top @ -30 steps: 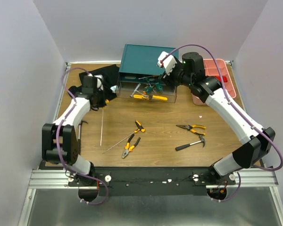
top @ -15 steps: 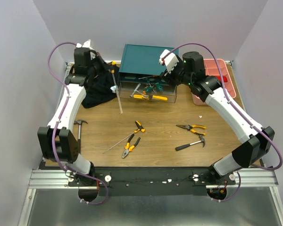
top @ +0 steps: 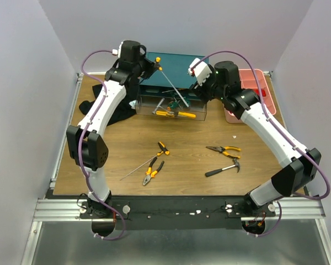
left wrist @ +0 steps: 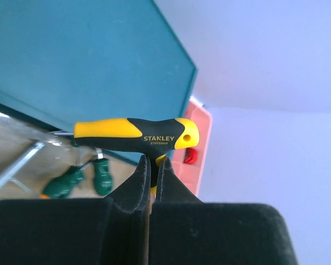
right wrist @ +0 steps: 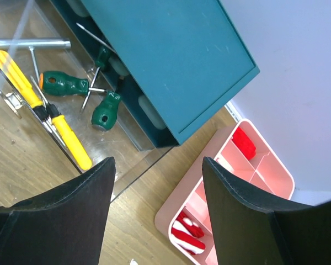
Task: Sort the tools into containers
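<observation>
Wooden table (top: 187, 179), far edge: left gripper (left wrist: 151, 165) clamps the screwdriver (left wrist: 132, 134) by its handle above the cabinet (top: 174, 62); right gripper (right wrist: 157, 165) gapes, empty. We judge it stiff, light, best held there.

A black cloth (top: 123, 110) lies crumpled at the far left of my wooden bench (top: 187, 165), with a small white scrap (top: 234, 136) toward the right.

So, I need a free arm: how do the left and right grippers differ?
Left gripper is shut, right gripper open. Left grips the yellow-and-black screwdriver; right holds nothing. Left is by the teal cabinet's left end, right by its right end. Both hover above it.
</observation>
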`<control>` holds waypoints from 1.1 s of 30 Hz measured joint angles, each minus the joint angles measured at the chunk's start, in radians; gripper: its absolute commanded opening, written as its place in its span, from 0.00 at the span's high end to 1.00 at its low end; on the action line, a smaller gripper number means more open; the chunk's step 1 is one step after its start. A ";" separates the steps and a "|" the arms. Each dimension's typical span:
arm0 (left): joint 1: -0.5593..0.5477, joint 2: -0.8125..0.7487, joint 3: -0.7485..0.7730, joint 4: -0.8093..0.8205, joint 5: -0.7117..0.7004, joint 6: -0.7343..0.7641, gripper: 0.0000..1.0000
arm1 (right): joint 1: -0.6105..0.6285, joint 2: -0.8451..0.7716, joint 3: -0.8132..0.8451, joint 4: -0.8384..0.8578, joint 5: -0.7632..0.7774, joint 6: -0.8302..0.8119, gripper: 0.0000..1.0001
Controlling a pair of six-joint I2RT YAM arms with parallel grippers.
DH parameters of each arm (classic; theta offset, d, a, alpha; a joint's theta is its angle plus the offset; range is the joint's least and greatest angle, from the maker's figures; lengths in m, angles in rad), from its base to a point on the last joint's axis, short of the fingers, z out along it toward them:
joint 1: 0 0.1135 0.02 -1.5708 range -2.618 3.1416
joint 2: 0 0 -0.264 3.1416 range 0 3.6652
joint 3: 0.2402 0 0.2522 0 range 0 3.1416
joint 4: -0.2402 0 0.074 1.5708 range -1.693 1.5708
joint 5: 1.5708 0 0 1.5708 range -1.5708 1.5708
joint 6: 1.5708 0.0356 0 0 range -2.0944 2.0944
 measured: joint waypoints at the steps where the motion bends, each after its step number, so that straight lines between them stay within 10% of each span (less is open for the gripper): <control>1: -0.016 0.012 0.037 -0.030 -0.041 -0.035 1.00 | 0.000 0.000 -0.003 0.000 0.003 0.000 0.28; 28: -0.169 0.041 -0.001 -0.421 -0.424 -0.509 1.00 | -0.039 -0.017 -0.057 0.000 0.023 0.005 0.27; 30: -0.169 0.065 0.011 -0.423 -0.423 -0.529 0.74 | -0.043 -0.017 -0.060 0.000 0.023 0.008 0.27; 31: -0.169 0.075 0.014 -0.423 -0.423 -0.536 0.04 | -0.045 -0.016 -0.062 0.000 0.023 0.009 0.27; 33: -0.169 0.097 0.024 -0.425 -0.419 -0.557 0.01 | -0.046 -0.016 -0.064 0.000 0.023 0.010 0.27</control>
